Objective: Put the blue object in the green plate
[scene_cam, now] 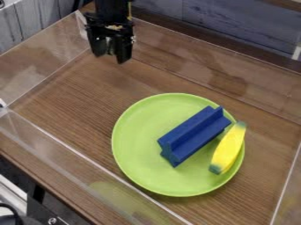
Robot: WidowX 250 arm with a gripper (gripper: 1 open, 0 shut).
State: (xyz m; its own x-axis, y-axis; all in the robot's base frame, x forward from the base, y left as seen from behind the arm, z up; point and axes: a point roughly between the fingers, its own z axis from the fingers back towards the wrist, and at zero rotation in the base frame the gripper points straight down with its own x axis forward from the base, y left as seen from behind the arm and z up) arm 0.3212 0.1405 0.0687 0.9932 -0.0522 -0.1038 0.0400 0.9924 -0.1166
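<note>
Blue block (194, 136) on green plate (146, 143) beside yellow banana-shaped object (228, 148); gripper (109, 54) well apart, over far wood surface (69, 104), jaws open.

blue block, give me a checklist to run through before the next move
- Blue block in the green plate: ok
- Pincer well apart from the block: ok
- Yellow banana-shaped object off the plate: not ok, it lies on it, right of the block
- Plate resting on the wooden surface: ok
- Block's underside flat against the plate: cannot tell
</note>
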